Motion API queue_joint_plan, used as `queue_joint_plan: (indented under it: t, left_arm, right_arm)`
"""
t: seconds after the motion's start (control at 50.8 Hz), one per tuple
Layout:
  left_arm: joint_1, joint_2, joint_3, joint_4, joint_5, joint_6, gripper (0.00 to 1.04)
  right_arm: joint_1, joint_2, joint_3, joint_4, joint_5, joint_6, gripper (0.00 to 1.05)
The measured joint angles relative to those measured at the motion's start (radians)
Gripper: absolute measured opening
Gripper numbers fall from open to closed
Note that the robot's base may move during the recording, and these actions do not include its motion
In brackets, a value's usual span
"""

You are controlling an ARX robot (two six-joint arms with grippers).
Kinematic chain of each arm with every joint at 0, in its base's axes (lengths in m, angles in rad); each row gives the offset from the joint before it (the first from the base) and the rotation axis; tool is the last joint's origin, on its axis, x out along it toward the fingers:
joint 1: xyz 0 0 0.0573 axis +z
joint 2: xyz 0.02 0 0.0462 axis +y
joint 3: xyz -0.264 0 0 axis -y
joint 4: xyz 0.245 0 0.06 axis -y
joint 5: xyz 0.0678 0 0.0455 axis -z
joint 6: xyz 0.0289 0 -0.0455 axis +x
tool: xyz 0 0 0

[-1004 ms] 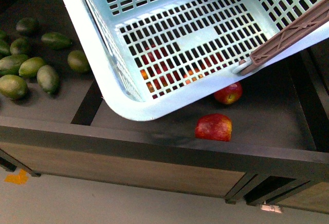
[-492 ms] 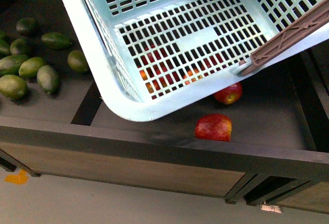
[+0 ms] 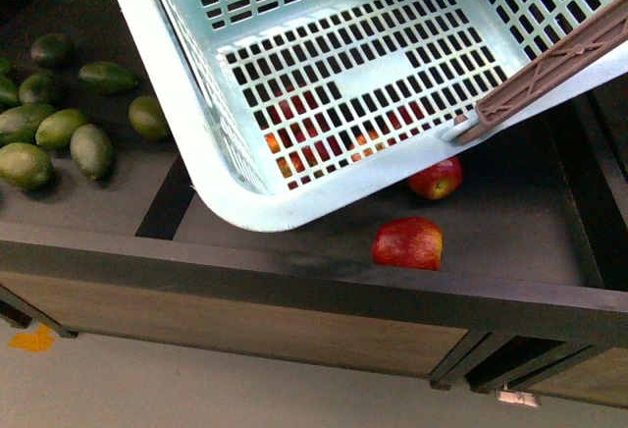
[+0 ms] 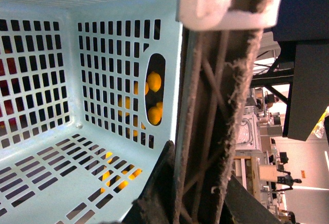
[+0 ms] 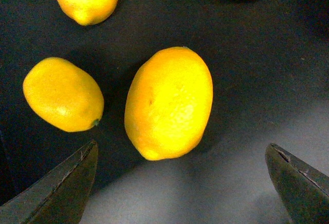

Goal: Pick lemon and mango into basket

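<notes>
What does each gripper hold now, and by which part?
The left gripper holds the basket by its brown handle; the right gripper is open, holding nothing.

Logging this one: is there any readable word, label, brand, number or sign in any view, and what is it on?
No text can be read in any view.
White tag by the foot of the display stand, front view: too small to read.
Small orange sign in the room behind, left wrist view: blurred.
Basket, its brown handle and the yellow fruit: no markings show.
</notes>
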Motion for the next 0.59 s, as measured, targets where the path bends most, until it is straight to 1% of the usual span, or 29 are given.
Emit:
queue_joint_plan:
  t: [0.256,0.591]
  left_arm:
    - [0.0,0.0,0.0,0.0,0.0,0.0,0.07]
    - [0.0,0.0,0.0,0.0,0.0,0.0,0.07]
  right_arm:
    - [0.008,0.091,0.151,-0.066,0.024,0.045,0.96]
    - [0.041,0.195,0.331,-0.135,0.026,0.08,0.96]
